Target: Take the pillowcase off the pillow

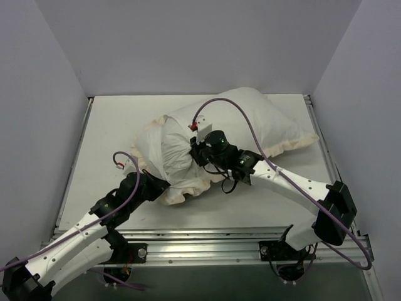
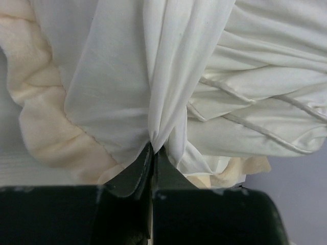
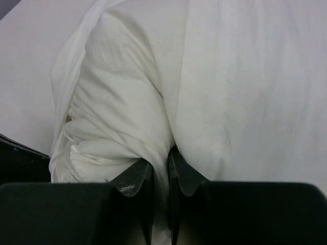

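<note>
Lying mid-way across the white table (image 1: 113,125) in the top view, the plump cream-white fabric pillowcase (image 1: 263,122) shows ruffled frill edging. In the left wrist view, the left gripper (image 2: 153,149) is clamped on its bunched cloth. In the right wrist view, the right gripper (image 3: 159,166) stands narrow, nipping 1 white fold.

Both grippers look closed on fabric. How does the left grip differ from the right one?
Left gripper pinches a thin gathered bunch of the pillowcase beside its cream frill, jaws fully together. Right gripper clamps a plumper white fold mid-bundle, with a slit between its jaws; pillow or cover, I cannot tell. Both are shut on white cloth.
</note>
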Action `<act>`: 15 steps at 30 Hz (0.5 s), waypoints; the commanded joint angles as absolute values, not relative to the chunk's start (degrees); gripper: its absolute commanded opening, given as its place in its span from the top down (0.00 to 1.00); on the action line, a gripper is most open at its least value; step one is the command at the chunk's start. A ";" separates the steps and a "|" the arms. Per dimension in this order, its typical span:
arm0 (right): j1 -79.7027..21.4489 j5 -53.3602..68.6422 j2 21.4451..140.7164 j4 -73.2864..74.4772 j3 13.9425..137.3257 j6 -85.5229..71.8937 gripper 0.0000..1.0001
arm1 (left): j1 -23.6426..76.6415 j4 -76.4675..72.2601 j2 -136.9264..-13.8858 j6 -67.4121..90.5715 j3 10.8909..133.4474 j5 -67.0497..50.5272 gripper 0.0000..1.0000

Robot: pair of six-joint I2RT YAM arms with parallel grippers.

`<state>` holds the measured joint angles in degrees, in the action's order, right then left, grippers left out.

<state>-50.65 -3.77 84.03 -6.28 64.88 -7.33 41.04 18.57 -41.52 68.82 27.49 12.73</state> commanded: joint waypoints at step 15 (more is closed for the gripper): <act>-46.58 10.11 55.03 -5.28 53.40 -12.48 1.00 | 42.45 28.72 -49.93 66.27 29.26 10.10 0.80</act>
<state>-45.67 5.93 58.67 -3.40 60.20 -12.19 42.30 19.35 -51.00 69.25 27.33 8.71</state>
